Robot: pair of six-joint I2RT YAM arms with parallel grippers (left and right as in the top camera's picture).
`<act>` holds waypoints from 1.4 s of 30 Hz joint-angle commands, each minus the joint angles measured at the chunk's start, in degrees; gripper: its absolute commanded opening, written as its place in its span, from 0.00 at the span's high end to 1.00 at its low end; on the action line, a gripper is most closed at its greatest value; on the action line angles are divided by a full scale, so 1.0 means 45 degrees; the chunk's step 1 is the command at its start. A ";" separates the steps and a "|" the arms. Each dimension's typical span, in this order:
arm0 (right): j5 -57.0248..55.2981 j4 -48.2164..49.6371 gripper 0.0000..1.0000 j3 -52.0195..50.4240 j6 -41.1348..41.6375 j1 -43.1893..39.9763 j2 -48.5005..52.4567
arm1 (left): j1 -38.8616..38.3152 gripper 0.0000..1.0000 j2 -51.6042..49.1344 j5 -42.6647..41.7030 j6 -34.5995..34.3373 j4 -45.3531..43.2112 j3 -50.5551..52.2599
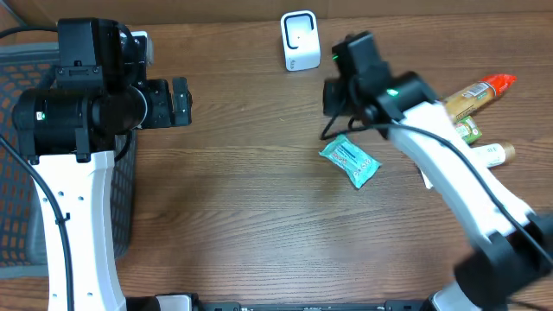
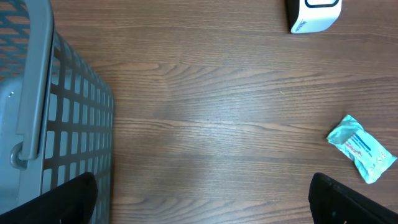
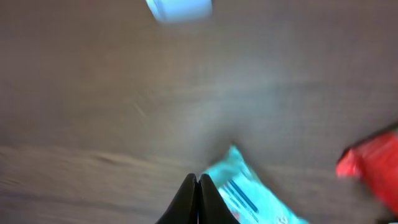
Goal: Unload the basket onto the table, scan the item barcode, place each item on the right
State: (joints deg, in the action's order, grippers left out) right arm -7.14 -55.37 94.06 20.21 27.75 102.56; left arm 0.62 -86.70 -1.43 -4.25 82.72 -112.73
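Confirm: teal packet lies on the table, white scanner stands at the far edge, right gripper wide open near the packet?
No: the right gripper is shut, jaws pressed together, as the right wrist view shows. The teal packet and white scanner are as stated.

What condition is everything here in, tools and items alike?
Left tool: open, empty.
Right tool: shut, holding nothing.
Teal packet: lying flat on the table, not held.
White scanner: standing upright.
Orange-capped bottle: lying on its side.
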 commanded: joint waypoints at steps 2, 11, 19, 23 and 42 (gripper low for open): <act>0.0806 -0.0777 0.91 0.0087 -0.1472 -0.0316 0.1044 | -0.0058 0.00 -0.0053 0.0078 0.0194 -0.0053 0.0044; 0.1379 -0.3196 0.29 0.0068 -0.2302 -0.1588 0.1311 | -0.0058 0.00 -0.0053 0.0083 0.0194 -0.0053 0.0044; 0.2001 -0.3225 0.33 -0.0971 -0.4371 -0.1049 0.1311 | -0.0058 0.01 -0.0053 0.0083 0.0194 -0.0053 0.0044; 0.0078 -0.1943 0.32 -0.1953 -0.4439 0.0068 0.1311 | -0.0058 0.00 -0.0053 0.0083 0.0194 -0.0053 0.0044; -0.2725 0.4007 0.36 -0.6271 -0.5532 0.0889 0.1365 | -0.0058 0.00 -0.0053 0.0083 0.0194 -0.0053 0.0044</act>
State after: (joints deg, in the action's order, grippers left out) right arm -20.32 -38.59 67.11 -3.84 31.97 109.23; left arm 0.62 -86.70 -1.43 -4.25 82.72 -112.73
